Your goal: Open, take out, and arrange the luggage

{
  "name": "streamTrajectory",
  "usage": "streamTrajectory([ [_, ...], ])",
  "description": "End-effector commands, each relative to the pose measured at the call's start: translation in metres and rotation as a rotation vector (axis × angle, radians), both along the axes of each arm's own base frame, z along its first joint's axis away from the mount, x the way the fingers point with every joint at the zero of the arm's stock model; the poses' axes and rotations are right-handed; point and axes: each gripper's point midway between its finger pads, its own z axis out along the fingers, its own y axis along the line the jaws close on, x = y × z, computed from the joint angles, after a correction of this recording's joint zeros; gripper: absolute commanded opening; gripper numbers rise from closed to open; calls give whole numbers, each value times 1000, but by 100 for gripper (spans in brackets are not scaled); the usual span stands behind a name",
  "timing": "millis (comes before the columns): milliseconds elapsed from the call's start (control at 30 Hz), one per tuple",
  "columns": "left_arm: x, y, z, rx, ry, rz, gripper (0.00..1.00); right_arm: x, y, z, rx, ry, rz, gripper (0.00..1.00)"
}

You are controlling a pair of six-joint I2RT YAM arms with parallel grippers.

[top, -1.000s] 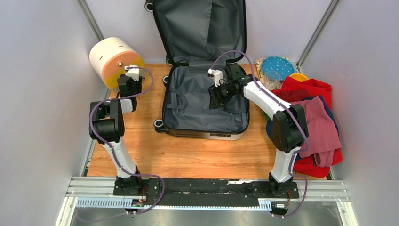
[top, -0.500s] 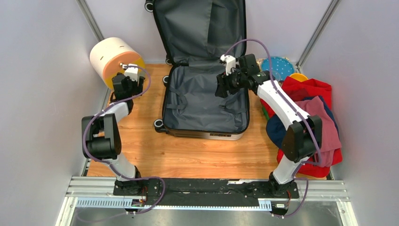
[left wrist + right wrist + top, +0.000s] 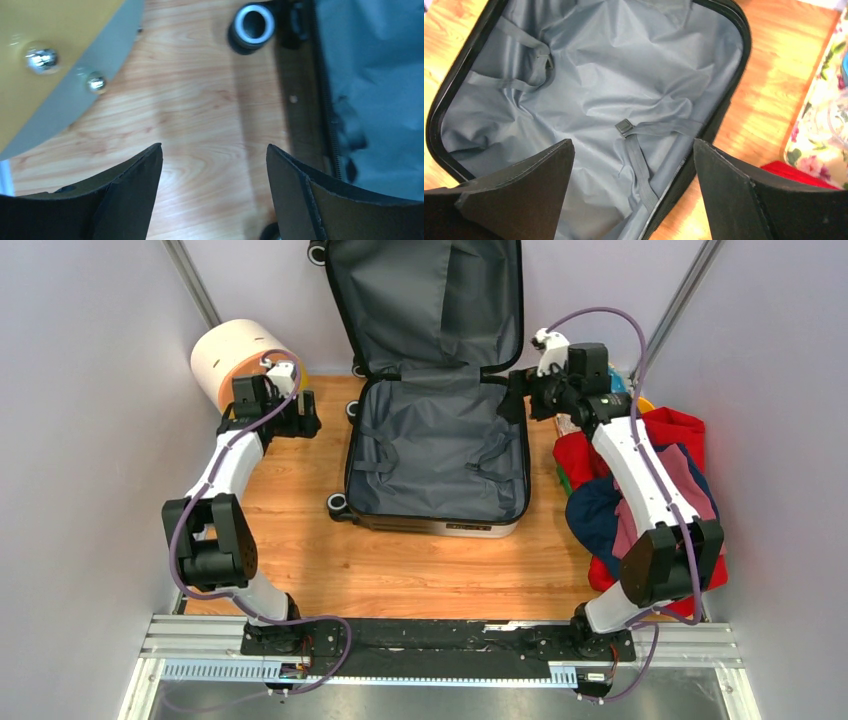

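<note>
A round cream box (image 3: 232, 352) lies on its side at the upper left of the top view, at the corner of the wooden table (image 3: 400, 570). The left wrist view shows its yellow front (image 3: 55, 100) at upper left, with two shiny knobs (image 3: 42, 56). At the right edge of the top view sits a pile of clothes (image 3: 680, 435), red, maroon and dark blue heaped together. A floral-patterned surface (image 3: 819, 140) fills the right edge of the right wrist view.

Wooden table (image 3: 400, 570) bears open luggage (image 3: 440, 460), round box (image 3: 225, 355), clothes pile (image 3: 685, 430).
</note>
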Motion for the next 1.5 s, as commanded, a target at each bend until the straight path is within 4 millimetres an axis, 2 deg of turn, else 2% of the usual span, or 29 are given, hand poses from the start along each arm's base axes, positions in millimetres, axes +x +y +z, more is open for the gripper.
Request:
streamTrajectory([
  [0, -14, -52, 29, -181, 65, -160, 84, 5, -22, 5, 129, 38, -63, 93],
  [67, -7, -67, 30, -168, 85, -216, 84, 4, -32, 3, 118, 33, -83, 93],
  [100, -12, -74, 25, -158, 126, -222, 84, 3, -37, 0, 113, 38, -98, 93],
  [133, -13, -90, 25, -142, 135, -254, 84, 1, -41, -3, 116, 48, -109, 93],
  [200, -21, -99, 11, -100, 189, -256, 85, -4, -46, -6, 116, 52, -120, 93],
  [233, -26, -107, 8, -84, 207, -269, 85, -6, -52, -16, 107, 74, -143, 93],
  [300, -34, -108, 2, -95, 255, -252, 85, -10, -61, -22, 98, 78, -179, 92],
  [433, -45, -104, 3, -114, 321, -187, 85, -29, -80, -33, 75, 86, -252, 91],
  [500, -46, -90, 1, -75, 336, -136, 86, -36, -81, -33, 64, 76, -242, 91],
  [533, -44, -87, 7, -83, 323, -128, 86, -42, -80, -33, 65, 64, -237, 91],
  [667, -22, -43, 56, -351, 212, 42, 86, -55, -75, -18, 88, 11, -208, 91],
  [700, -14, -17, 66, -368, 176, 128, 86, -57, -73, -15, 94, 2, -196, 90],
  [733, -7, -4, 89, -347, 108, 161, 86, -60, -71, -14, 101, -1, -182, 90],
  [867, 6, 61, 142, -288, -151, 353, 87, -65, -69, -10, 111, -8, -172, 90],
  [933, 2, 93, 147, -311, -220, 477, 87, -65, -67, -9, 123, -9, -161, 90],
  [967, 5, 108, 160, -303, -295, 523, 87, -65, -65, -8, 135, -2, -161, 90],
  [1067, 11, 131, 162, -304, -352, 595, 87, -62, -62, -8, 151, 7, -149, 90],
  [1200, 31, 147, 158, -281, -359, 636, 87, -56, -59, -11, 155, 28, -136, 89],
  [1233, 35, 151, 147, -274, -338, 653, 87, -54, -59, -11, 155, 31, -133, 89],
  [1467, 56, 169, 124, -248, -356, 699, 87, -47, -58, -19, 143, 61, -124, 89],
])
